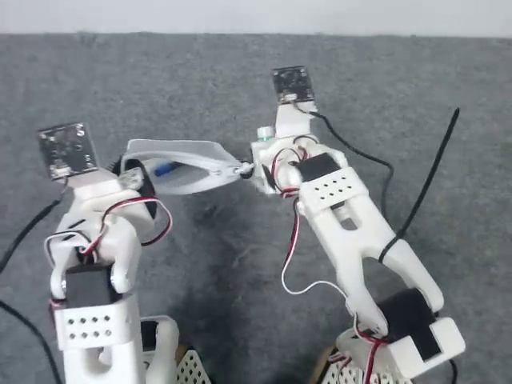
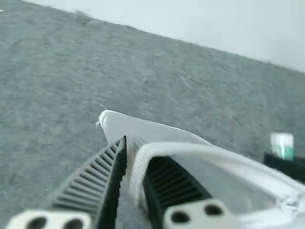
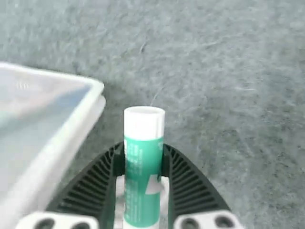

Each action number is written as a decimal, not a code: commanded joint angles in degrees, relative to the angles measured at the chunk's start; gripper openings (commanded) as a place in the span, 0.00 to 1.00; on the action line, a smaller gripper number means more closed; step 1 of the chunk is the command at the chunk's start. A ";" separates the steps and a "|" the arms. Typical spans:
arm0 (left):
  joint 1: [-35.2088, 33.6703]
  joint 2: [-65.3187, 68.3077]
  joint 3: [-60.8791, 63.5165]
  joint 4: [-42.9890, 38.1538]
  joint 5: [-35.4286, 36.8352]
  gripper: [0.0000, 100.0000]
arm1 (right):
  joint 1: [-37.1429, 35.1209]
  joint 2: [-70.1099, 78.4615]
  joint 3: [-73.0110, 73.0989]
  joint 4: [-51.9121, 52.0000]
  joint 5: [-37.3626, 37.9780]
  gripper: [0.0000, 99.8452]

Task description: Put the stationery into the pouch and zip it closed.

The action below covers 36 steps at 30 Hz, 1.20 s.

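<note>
A clear pouch (image 1: 188, 168) with a white zipper edge is held up over the grey mat, a blue item (image 1: 164, 169) inside it. My left gripper (image 1: 136, 178) is shut on the pouch's near end; in the left wrist view its ribbed fingers (image 2: 107, 179) pinch the white rim of the pouch (image 2: 157, 143). My right gripper (image 1: 264, 148) is by the pouch's other end and is shut on a green and white glue stick (image 3: 142, 162), whose white cap (image 1: 262, 132) pokes out. The pouch (image 3: 43, 129) lies just beside the stick.
Grey carpet-like mat (image 1: 240, 80) covers the table, with a pale wall along the far edge. Black cables (image 1: 424, 188) trail beside the right arm and at the left edge (image 1: 24, 232). Both arm bases stand at the near edge.
</note>
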 commanded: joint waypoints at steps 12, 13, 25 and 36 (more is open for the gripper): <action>2.73 0.88 -2.86 0.09 -1.67 0.01 | 3.82 -18.59 4.40 -2.33 -2.73 0.01; 2.73 0.88 -2.86 0.09 -1.67 0.01 | 3.65 -20.79 5.54 -2.33 -2.73 0.01; 2.73 0.62 -1.63 -0.79 -1.76 0.01 | 1.80 -42.07 20.84 -11.56 2.64 0.01; 2.73 0.70 -1.63 -0.79 -1.76 0.01 | -5.14 -58.33 40.70 -34.51 12.92 0.01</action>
